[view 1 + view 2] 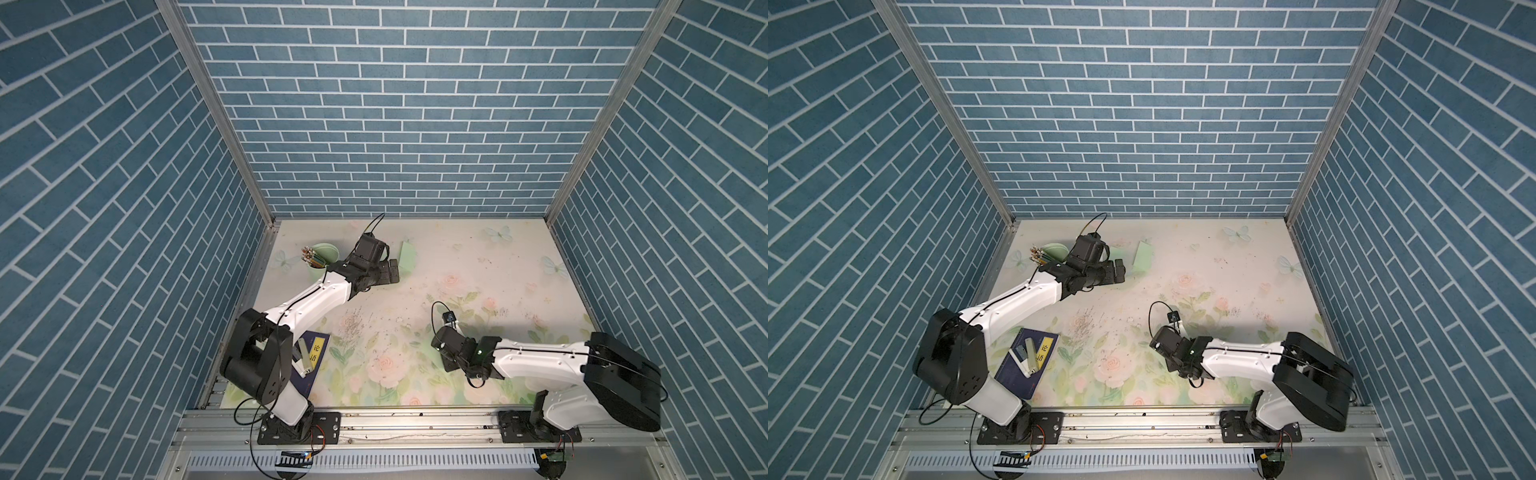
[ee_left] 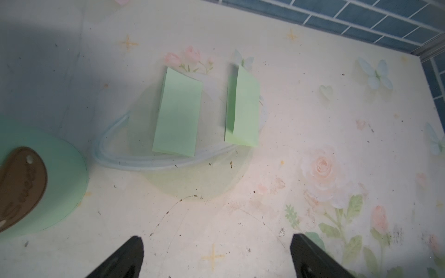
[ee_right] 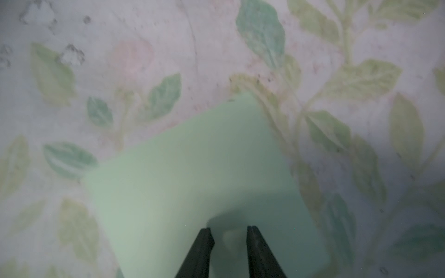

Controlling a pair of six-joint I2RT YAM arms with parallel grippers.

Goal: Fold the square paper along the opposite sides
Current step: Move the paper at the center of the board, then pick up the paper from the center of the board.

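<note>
A pale green sheet, the square paper [image 3: 204, 173], lies on the flowered table under my right gripper [image 3: 229, 231]. The jaws stand a little apart with their tips over the sheet's inner part and nothing visibly pinched. In both top views the right gripper [image 1: 448, 356] points down at the front right and hides that sheet. My left gripper [image 2: 216, 240] is wide open and empty over bare table. Ahead of it lie two folded green pieces [image 2: 177, 113] [image 2: 243, 108]. The top views show one of them [image 1: 407, 257] just beyond the left gripper [image 1: 392, 270].
A green cup of coloured pencils [image 1: 322, 257] stands at the far left beside the left arm, and shows as a cup [image 2: 48, 183] in the left wrist view. A pale blue ring printed on the table cover runs round the folded pieces. A dark blue book [image 1: 309, 361] lies front left.
</note>
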